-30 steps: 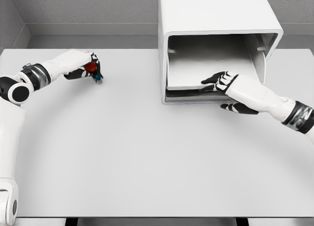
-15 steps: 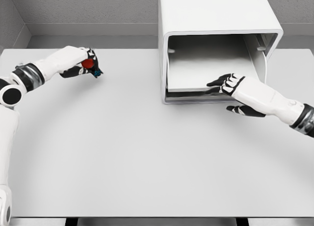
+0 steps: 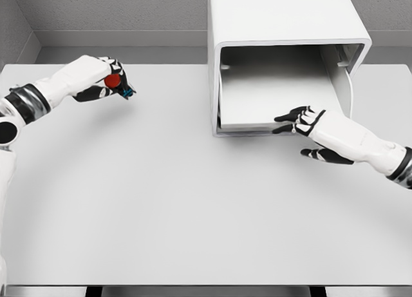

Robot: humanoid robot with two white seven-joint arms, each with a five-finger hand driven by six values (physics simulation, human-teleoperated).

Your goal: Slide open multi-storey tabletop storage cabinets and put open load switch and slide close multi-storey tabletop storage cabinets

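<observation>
Far left: left hand point(image 3: 103, 79) raised above the table point(image 3: 193, 200), fingers clenched around the load switch point(image 3: 114, 82), a small red part with a blue-black bit poking out on the side toward the cabinet. Switch enclosed in the palm, clear of the tabletop, well apart from the cabinet. White forearm trailing back from the hand to the picture's left edge.

Middle: bare grey tabletop between the two hands.

Right: storage cabinet point(image 3: 283, 20) standing at the far side of the table, white shell, front open, drawer tray point(image 3: 277, 91) pulled out so that its front lip sits level with the shell's front edge. Right hand point(image 3: 309, 126) just in front of that lip, at its right end, fingers point(image 3: 290, 116) spread and relaxed, grasping nothing; fingertips close to the lip, contact not clear. Thumb lower, pointing toward the left hand, hovering over the table. Right forearm running off toward the lower right edge.
</observation>
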